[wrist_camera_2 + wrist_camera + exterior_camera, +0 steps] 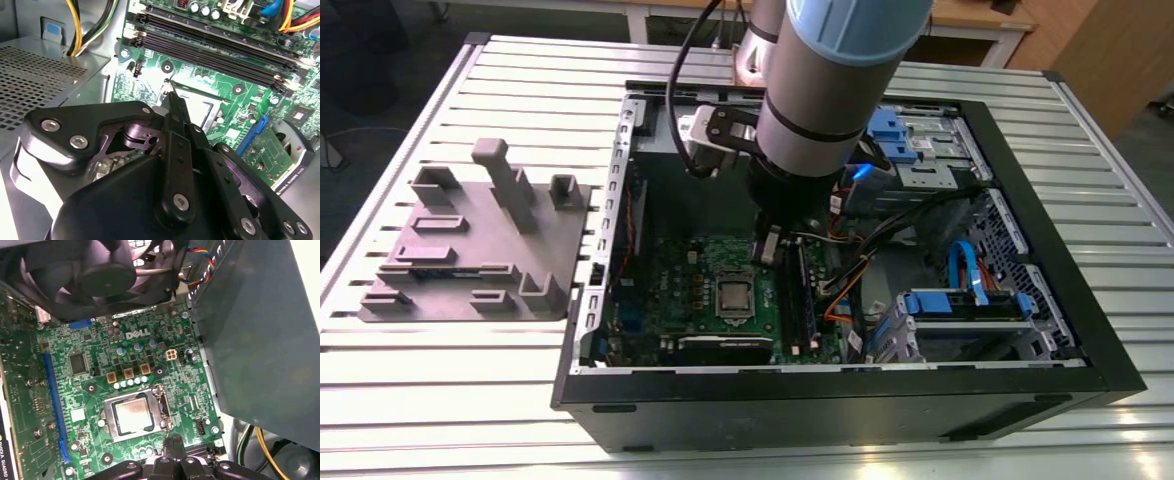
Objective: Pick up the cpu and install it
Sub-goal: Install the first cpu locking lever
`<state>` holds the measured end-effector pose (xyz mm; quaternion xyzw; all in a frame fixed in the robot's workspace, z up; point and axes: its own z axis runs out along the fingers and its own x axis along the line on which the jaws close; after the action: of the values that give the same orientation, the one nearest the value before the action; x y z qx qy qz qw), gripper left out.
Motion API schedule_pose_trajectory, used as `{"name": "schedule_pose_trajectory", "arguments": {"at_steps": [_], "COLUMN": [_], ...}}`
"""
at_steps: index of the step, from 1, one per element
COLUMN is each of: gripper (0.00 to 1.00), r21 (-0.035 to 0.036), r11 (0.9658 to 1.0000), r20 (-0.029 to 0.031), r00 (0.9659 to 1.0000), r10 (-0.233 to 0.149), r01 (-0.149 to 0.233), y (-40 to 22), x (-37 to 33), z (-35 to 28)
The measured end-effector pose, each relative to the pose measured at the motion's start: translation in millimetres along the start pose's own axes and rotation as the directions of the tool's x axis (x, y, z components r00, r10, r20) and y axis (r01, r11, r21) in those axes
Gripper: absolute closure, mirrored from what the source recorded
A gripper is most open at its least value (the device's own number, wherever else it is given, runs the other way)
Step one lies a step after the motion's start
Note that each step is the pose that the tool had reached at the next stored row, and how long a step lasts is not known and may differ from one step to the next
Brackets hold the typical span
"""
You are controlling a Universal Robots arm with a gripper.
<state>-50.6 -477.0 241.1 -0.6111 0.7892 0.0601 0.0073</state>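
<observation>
Bright, even overhead light; the desk (440,380) slats glare white. The case (854,400) interior sits in shadow. The gripper (172,107) looks soft up close.

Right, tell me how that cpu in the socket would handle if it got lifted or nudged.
The cpu looks like a thin rigid plate, so probably stiff and light. Its shiny metal top suggests a slippery surface. It lies flat inside the socket frame, so a sideways nudge likely won't shift it, and it can't roll.
</observation>
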Motion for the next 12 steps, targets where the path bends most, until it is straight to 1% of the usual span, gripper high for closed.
{"name": "schedule_pose_trajectory", "arguments": {"at_steps": [3,8,12], "gripper": [0.90,0.90,0.90], "r21": [-0.0008,-0.0030,-0.0033], "r11": [1.0000,0.9990,0.9989], "r20": [-0.0006,-0.0035,-0.0046], "r00": [1.0000,0.9990,0.9989], "r10": [-0.010,-0.044,-0.048], "r01": [0.010,0.044,0.048], "y": [-0.4,-0.8,-1.7], "x": [1.7,3.0,3.0], "z": [0.1,0.4,0.5]}}
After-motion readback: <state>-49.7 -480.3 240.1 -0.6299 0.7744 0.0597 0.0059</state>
